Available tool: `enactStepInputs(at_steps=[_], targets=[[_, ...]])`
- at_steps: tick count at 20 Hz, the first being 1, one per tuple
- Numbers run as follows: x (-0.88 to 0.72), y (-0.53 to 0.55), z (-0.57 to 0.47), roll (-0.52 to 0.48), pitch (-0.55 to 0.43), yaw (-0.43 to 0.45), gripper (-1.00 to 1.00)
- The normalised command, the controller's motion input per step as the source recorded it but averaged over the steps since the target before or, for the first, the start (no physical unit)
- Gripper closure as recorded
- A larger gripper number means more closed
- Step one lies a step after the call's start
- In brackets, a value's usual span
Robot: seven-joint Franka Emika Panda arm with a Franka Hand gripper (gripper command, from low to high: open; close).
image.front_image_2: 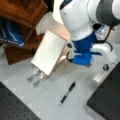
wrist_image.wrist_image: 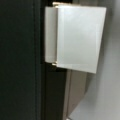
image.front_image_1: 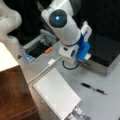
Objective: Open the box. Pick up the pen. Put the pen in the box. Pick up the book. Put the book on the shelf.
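We see the gripper (image.front_image_1: 86, 58) at the closed box's (image.front_image_1: 106, 53) white latch tab (wrist_image.wrist_image: 75, 37); whether it is open we cannot tell. The pen (image.front_image_2: 67, 93) lies on the grey table (image.front_image_2: 47, 97), the book (image.front_image_1: 56, 96) propped nearby.

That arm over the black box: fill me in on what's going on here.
The Panda arm's gripper is down at the front edge of the box, right by its white latch tab, which fills the wrist view. The lid looks shut. The pen lies loose on the grey table, and the book leans on a metal stand beside the shelf.
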Motion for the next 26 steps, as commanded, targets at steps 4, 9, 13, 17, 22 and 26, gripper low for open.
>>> enactStepInputs(at_steps=[4, 9, 13, 17, 22, 26], targets=[[0.18, -0.07, -0.23, 0.298, -0.017, -0.086, -1.0], [0.17, -0.01, -0.31, 0.317, -0.055, -0.072, -1.0], [0.13, -0.03, -0.25, 0.333, -0.07, -0.044, -1.0], [0.09, -0.03, -0.08, 0.308, -0.012, 0.014, -1.0], [0.1, -0.02, 0.0, 0.222, 0.041, -0.02, -1.0], [0.08, -0.01, 0.01, 0.228, 0.062, -0.027, -1.0]])
